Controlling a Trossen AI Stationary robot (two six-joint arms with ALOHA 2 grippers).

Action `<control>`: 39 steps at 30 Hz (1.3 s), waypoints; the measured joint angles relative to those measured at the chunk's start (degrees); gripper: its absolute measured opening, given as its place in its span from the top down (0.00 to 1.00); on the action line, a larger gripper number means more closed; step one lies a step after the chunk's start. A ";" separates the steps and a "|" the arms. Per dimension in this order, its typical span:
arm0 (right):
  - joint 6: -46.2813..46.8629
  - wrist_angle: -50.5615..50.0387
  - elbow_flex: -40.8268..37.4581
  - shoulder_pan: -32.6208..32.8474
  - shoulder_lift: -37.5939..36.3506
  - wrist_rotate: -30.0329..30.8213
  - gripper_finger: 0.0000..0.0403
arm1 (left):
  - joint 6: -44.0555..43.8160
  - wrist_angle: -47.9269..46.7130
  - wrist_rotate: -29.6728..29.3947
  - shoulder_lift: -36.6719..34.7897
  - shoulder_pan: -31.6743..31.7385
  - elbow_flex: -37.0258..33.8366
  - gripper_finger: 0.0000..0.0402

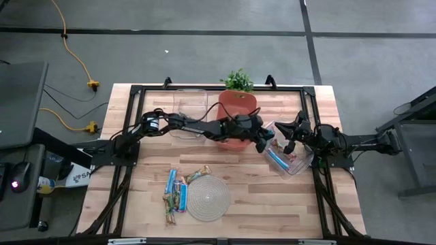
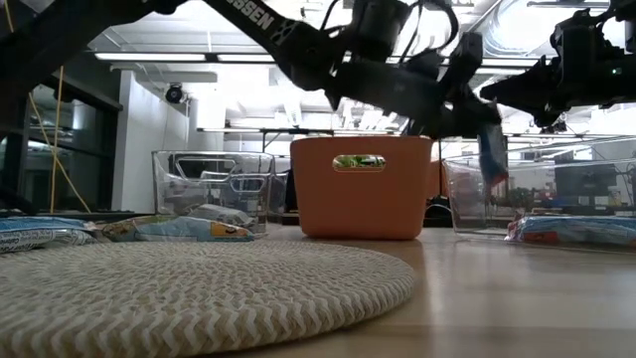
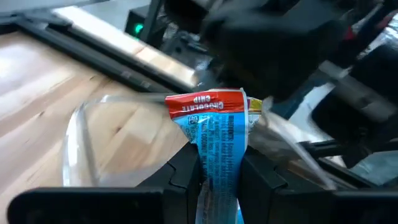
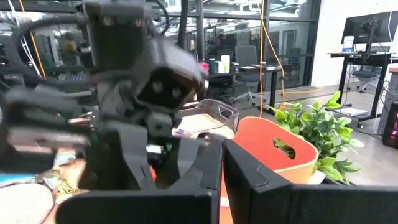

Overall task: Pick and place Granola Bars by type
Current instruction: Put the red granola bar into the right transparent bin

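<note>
Granola Bars [image 1: 176, 192], small flat wrapped bars in light blue and brownish wrappers, lie at your left in a loose cluster touching the round woven rope mat [image 1: 208, 197] on the wooden table [image 1: 252, 204]. Further back you see a clear plastic tub [image 1: 189, 109] with a wrapped bar in it, then the orange plastic bin [image 1: 237, 109] with a green potted plant [image 1: 238, 80] behind it. Your left gripper [image 1: 262, 143] reaches across past the orange bin and is clamped on a light blue bar with a red end [image 3: 214, 134], hanging above the clear plastic container [image 1: 287, 158] at the right, where more blue bars lie. Your right gripper [image 1: 291, 133] sits just beside it; its fingers are shut.
</note>
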 joint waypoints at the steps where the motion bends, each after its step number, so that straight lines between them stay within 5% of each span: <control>1: 0.00 0.00 0.00 0.00 0.00 0.00 1.00 | 0.47 -0.25 0.24 0.00 0.00 0.77 0.80; 12: 0.00 0.00 -0.01 -0.01 0.00 0.00 1.00 | 7.80 -14.23 1.05 -0.11 0.00 7.83 0.80; 22: 0.00 0.00 -0.01 -0.01 -0.02 -0.02 1.00 | 9.37 -16.22 0.99 -0.11 0.00 7.83 0.79; 32: 0.00 0.00 -0.01 0.00 0.00 0.00 1.00 | 9.93 -16.24 1.05 -0.11 -0.01 7.83 0.57; 39: 0.00 0.00 -0.01 0.01 0.00 -0.02 1.00 | 10.36 -16.22 2.25 -0.11 0.00 7.83 0.52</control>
